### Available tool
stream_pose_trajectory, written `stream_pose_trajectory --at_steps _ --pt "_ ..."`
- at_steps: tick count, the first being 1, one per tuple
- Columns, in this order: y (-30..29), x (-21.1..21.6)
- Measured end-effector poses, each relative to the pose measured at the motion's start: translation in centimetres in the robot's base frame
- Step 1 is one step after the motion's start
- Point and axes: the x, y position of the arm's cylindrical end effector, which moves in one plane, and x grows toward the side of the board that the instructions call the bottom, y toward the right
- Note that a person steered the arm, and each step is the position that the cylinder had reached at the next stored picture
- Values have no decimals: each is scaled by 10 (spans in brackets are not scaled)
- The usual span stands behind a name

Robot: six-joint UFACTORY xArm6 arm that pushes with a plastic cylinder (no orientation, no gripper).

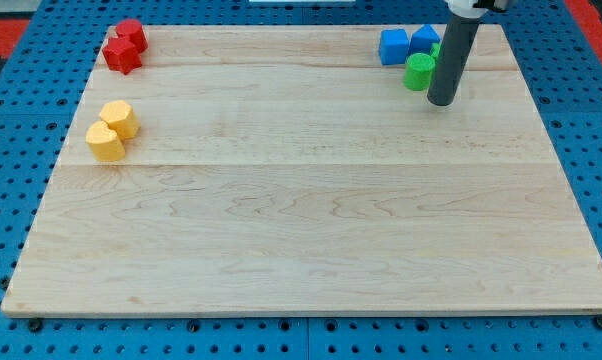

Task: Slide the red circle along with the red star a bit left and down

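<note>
Dark tip [442,101] beside green cylinder [418,72]

Lighting's bright and even here, looks like it's coming from overhead. The pale wooden board [311,230] has no real glare, just a soft sheen. My dark straight rod's tip [441,101] throws only a faint shadow at its base. Everything's sharp, no blur, colours are punchy, edges look straight.
</note>
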Motion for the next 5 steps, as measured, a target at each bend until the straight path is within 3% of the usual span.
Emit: stream_pose_trajectory --at_steps 2,5 --pt "-85 51" --pt "-171 54"
